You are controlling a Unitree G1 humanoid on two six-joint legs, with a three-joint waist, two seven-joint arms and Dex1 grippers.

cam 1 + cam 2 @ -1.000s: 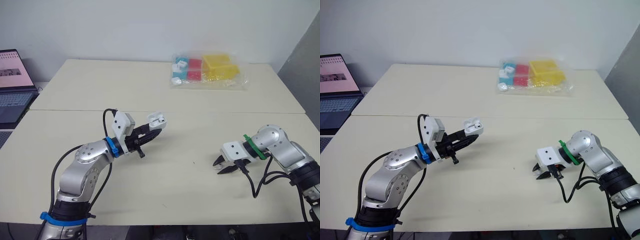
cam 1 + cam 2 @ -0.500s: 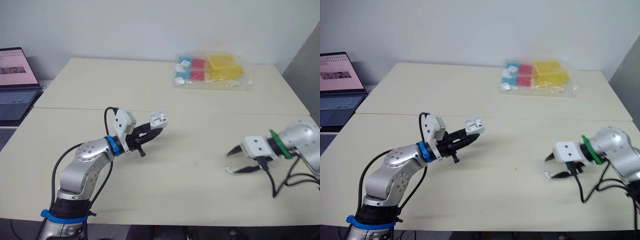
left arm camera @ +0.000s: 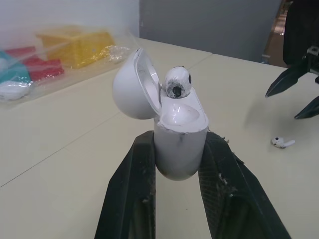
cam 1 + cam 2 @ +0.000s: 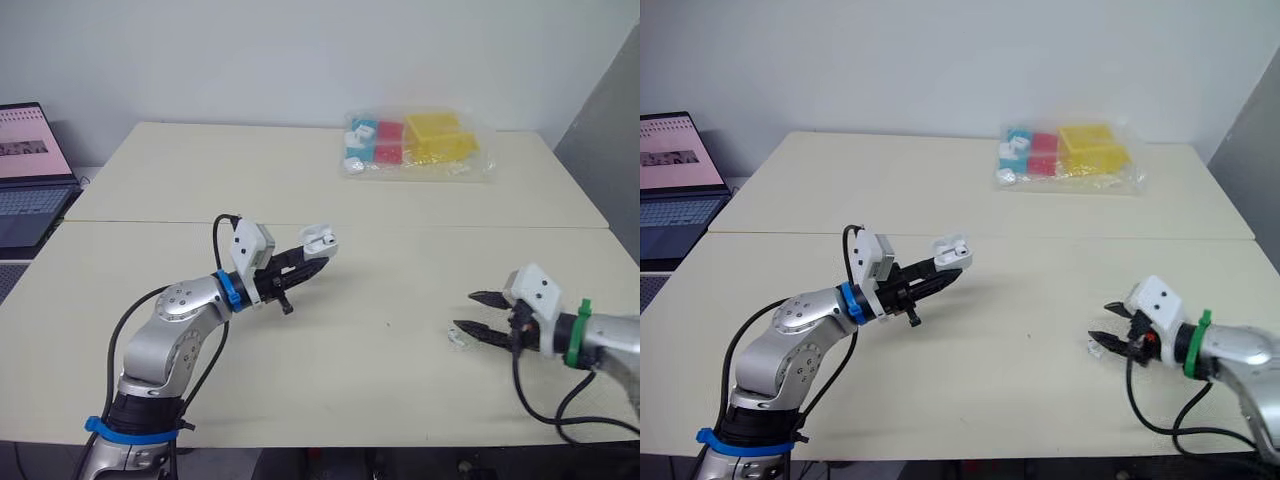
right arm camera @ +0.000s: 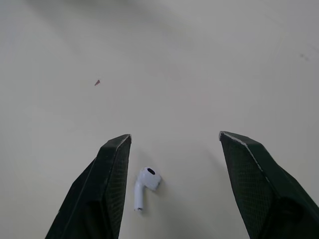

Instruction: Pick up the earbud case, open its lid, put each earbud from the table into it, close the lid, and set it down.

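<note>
Hovering low over the near right part of the table (image 4: 380, 400), the right claw (image 4: 466, 312) has its two black fingers spread wide, one on each side of a loose earbud (image 5: 144, 185) that lies flat on the bare top. The claw is not touching it. The spread looks set for a pinch across the small white body, likely a fiddly grab, since the earbud is tiny and lies so low.

Further in and to the left, the left claw (image 4: 315, 258) is clamped on the lower body of the case (image 3: 178, 147), holding it clear of the table with its mouth up. The lid (image 3: 132, 87) is swung back on its hinge. A second earbud (image 3: 177, 82) sits in one socket and the other socket is empty, so the hold seems meant to offer that free socket. Only bare table separates the two claws.

Well beyond, a clear bag (image 4: 415, 140) of coloured blocks rests at the far side. A laptop (image 4: 30, 165) stands open past the far left edge. Neither is in the way.
</note>
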